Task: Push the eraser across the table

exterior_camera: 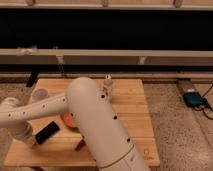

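Taking the middle of the table as the dial centre, with 12 o'clock at the far edge and 6 o'clock at the near edge, the layout reads as follows.

1. Arm. The white arm enters at the bottom of the view and rises over the middle of the tabletop. It bends there and runs out toward 9 o'clock. At the left edge it bends again and comes down toward 8 o'clock.

2. Gripper. The gripper sits low over the wood at about 8 o'clock, near the front left corner. Its fingers are clenched together.

3. Eraser. The eraser, a flat black block, lies flat on the tabletop at about 8 o'clock, just beside the gripper on the gripper's 2 o'clock side. Its long axis runs slantwise, from 8 o'clock toward 2 o'clock. Whether the gripper touches its nearer end cannot be told.

4. Other items.
- An orange bowl stands just beside the eraser, at the eraser's 2 o'clock, partly hidden behind the arm.
- A dark red chili-shaped item lies near the front edge at about 6 o'clock, partly covered by the arm.
- A pale cup stands at about 10 o'clock.
- A small pale upright item stands near the far edge at about 1 o'clock.
- A blue device lies on the floor, well apart from the table, at 3 o'clock.
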{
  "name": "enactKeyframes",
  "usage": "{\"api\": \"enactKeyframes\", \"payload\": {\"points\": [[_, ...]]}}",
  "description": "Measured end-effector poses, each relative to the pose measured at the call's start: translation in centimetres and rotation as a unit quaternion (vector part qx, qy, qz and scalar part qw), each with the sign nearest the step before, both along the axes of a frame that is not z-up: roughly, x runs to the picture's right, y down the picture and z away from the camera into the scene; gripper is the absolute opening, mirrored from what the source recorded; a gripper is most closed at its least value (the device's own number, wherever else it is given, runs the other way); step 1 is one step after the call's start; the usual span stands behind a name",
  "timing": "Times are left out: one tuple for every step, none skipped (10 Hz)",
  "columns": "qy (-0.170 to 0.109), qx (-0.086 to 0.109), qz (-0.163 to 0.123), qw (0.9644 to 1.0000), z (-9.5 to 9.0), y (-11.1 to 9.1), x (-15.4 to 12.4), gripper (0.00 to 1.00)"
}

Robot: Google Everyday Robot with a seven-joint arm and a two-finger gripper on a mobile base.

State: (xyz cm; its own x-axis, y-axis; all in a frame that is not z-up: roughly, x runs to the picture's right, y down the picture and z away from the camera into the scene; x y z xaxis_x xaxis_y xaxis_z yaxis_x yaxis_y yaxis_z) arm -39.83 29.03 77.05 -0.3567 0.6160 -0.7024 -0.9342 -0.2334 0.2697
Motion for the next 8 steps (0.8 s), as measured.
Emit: {"api": "enactKeyframes", "payload": {"points": [[0.006,0.0,0.005,1.0,0.2,-0.1,0.6,0.0],[0.01,-0.001,0.011,0.9999,0.3,-0.1,1.1,0.0],[0.017,-0.001,0.018,0.9997,0.5,-0.4,1.7,0.0],[0.016,0.0,0.016,0.9997,0.5,-0.3,1.7,0.0],[0.017,0.001,0.013,0.9998,0.5,-0.4,1.7,0.0],[0.017,0.0,0.014,0.9997,0.5,-0.4,1.8,0.0],[0.017,0.0,0.014,0.9997,0.5,-0.4,1.8,0.0],[0.02,-0.001,0.024,0.9995,0.6,-0.4,2.0,0.0]]}}
